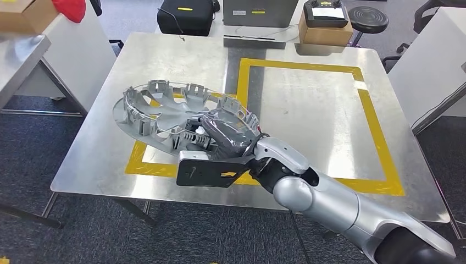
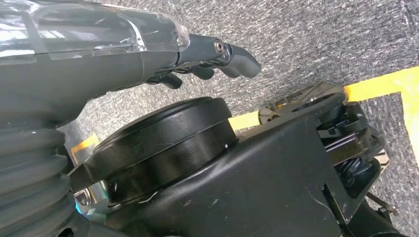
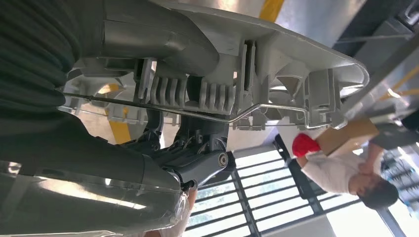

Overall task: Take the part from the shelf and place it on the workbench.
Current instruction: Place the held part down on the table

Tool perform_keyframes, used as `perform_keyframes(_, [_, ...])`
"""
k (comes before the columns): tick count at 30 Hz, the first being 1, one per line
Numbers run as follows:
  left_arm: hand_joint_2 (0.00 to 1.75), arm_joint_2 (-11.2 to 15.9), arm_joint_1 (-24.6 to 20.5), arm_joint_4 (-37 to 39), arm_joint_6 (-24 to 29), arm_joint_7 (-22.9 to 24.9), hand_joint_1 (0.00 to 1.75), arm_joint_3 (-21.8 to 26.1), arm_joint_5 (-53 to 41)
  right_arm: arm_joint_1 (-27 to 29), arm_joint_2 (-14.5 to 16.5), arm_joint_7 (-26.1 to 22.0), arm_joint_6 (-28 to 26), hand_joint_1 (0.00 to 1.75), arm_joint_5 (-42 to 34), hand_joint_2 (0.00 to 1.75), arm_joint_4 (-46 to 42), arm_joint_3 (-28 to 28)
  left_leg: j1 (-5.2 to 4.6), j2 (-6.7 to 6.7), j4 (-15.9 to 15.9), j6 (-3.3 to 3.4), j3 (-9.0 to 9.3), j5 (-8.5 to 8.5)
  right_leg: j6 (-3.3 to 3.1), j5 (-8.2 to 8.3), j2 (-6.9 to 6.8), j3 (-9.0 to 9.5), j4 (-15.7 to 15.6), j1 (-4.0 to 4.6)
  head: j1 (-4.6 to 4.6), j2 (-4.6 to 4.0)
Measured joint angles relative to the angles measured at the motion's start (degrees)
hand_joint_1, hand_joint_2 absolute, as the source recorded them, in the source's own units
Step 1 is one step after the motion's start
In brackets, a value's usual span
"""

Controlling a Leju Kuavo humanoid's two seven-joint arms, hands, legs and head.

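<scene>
1. While the right robot hand (image 1: pixel 222 133) grips it by the near rim, the grey plastic wheel cover (image 1: pixel 165 113) sits tilted over the left part of the counter (image 1: pixel 308 104), inner side up. Its far-left edge is up clear of the metal, the near side is lifted in the hand.
2. That wheel cover is round and dished, with swoopy spoke cutouts, a ring of ribbed clips standing up around the edge and a thin wire ring (image 3: pixel 257 109) running through them. Matte moulded plastic, light grey.
3. From the right wrist view, the dark fingers (image 3: pixel 197 148) curl under the rim while the thick grey thumb (image 3: pixel 168 44) presses on the other face, so it's properly clamped.
4. Counter is a square sheet of brushed metal, scuffed and a bit reflective, with a yellow tape rectangle (image 1: pixel 379 137) marked on it. The cover overlaps the rectangle's left side.
5. Left robot hand (image 2: pixel 212 61) hangs over speckled grey carpet (image 2: pixel 321 44), fingers loosely curled with nothing in them.
6. Past the far edge: a cardboard box (image 1: pixel 324 33) with a black controller (image 1: pixel 326 13) on top, a black case (image 1: pixel 186 16), a round black stool (image 1: pixel 368 18).
7. Top left, another cardboard box (image 1: pixel 25 14) with something red (image 1: pixel 70 8) beside it.
</scene>
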Motion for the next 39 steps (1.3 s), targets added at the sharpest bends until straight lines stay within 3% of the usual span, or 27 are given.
perform_keyframes(8, [1.75,-0.15,-0.34,0.0,-0.08,0.21,0.0,-0.5,-0.27,-1.75,3.59,-0.31,0.3,1.75,0.94,1.75,8.5,4.36,0.0,-0.08,0.0,0.0,0.0,0.0,-0.01,0.0,0.01,0.0,-0.01,0.0,-0.06,0.0])
perform_keyframes(21, [1.75,-0.17,-0.35,0.0,-0.63,0.95,0.0,-1.34,-0.86,-5.16,5.69,0.03,0.76,1.75,4.13,1.75,18.14,7.32,-0.02,-0.62,0.01,0.01,0.04,0.01,0.0,0.0,-0.14,0.1,-0.05,-0.03,-0.04,0.0])
perform_keyframes(28, [1.75,-0.13,-0.39,0.0,-0.8,0.98,0.0,-1.34,-1.29,-7.11,5.01,1.2,-1.48,1.75,4.15,1.75,20.52,6.25,-0.03,-0.96,0.02,0.02,0.05,0.03,0.0,0.0,-0.17,0.13,-0.06,-0.03,-0.07,0.0])
perform_keyframes(39, [1.75,0.18,-0.54,0.0,-0.82,1.03,0.0,-1.34,-1.96,-10.48,1.42,5.4,-1.33,1.75,3.6,1.75,20.82,2.63,-0.04,-1.36,0.03,0.03,0.06,0.04,-0.01,0.0,-0.36,0.2,-0.08,-0.04,-0.11,0.0])
